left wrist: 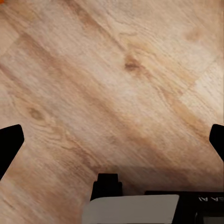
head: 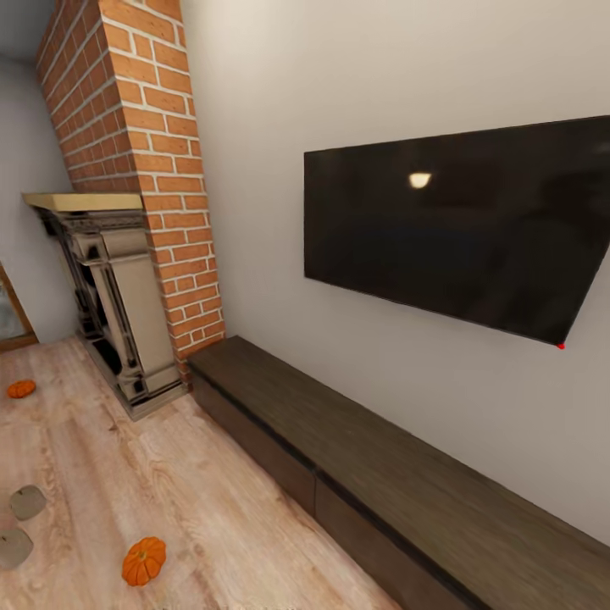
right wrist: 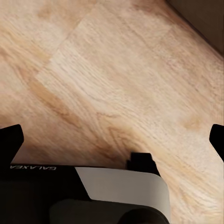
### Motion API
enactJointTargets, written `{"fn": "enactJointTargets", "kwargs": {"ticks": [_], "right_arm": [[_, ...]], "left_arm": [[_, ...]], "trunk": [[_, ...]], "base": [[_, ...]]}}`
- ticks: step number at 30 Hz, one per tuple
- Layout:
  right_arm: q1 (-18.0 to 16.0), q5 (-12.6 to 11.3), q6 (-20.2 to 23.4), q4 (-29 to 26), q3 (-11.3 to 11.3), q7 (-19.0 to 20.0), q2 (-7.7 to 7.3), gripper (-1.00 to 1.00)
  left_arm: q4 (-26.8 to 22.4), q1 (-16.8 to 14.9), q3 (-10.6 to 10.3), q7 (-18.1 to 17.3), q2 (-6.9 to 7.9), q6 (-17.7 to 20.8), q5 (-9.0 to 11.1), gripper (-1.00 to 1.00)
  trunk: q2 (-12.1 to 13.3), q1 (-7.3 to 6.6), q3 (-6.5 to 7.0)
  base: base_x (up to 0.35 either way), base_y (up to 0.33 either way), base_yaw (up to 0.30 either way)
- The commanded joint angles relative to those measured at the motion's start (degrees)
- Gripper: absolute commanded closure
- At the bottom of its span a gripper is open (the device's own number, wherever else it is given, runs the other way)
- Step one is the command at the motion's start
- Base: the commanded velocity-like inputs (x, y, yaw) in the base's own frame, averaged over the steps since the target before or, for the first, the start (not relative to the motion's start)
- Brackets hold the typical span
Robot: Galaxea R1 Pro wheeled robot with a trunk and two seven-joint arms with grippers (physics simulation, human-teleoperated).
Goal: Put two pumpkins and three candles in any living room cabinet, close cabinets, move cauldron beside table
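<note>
Two pumpkins lie on the wood floor in the head view: one orange pumpkin [head: 144, 561] near the bottom left and a second pumpkin [head: 20, 389] farther off at the left edge. The cabinet [head: 356, 457], long, low and dark brown, runs along the wall under the television, and its drawer fronts sit flush. Two small grey-beige lumps [head: 27, 501] lie on the floor at the left; I cannot tell whether they are candles. The cauldron is out of view. My left gripper [left wrist: 112, 140] and right gripper [right wrist: 112, 140] are both open over bare floor and hold nothing.
A brick chimney [head: 144, 152] with a stone fireplace [head: 119, 313] stands left of the cabinet. A black television [head: 457, 229] hangs on the wall above it. Open wood floor [head: 127, 457] lies between the fireplace, the cabinet and the pumpkins.
</note>
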Motion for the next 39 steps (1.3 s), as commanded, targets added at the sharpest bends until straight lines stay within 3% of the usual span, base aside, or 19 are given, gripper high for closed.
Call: {"fn": "enactJointTargets", "kwargs": {"ticks": [1, 13, 32, 39], "right_arm": [[0.0, -0.4, -0.3, 0.3, 0.4, -0.1, -0.02, -1.0], [0.0, -0.4, -5.2, 4.1, 1.2, 0.0, 0.02, -1.0], [0.0, -0.3, -6.8, 4.7, 1.2, 0.0, 0.02, -1.0], [0.0, -0.3, -7.5, 4.7, 1.3, 0.0, 0.02, -1.0]], "left_arm": [[-0.1, 0.0, 0.1, -0.1, 0.04, -1.1, 0.2, -1.0], [3.0, 0.0, 0.3, 0.1, 0.38, -11.3, 0.6, -1.0], [3.4, 0.0, 0.4, 0.2, 0.31, -12.1, 0.7, -1.0], [3.4, 0.0, 0.3, 0.5, 0.33, -13.2, 0.7, -1.0]], "trunk": [[0.0, 0.0, -0.11], [0.0, 0.0, -0.77], [0.0, 0.0, -1.81], [0.0, 0.0, -2.2]], "base": [[0.0, 0.0, 0.257], [0.0, 0.0, 0.246], [0.001, 0.0, 0.243], [0.198, 0.0, 0.242]]}}
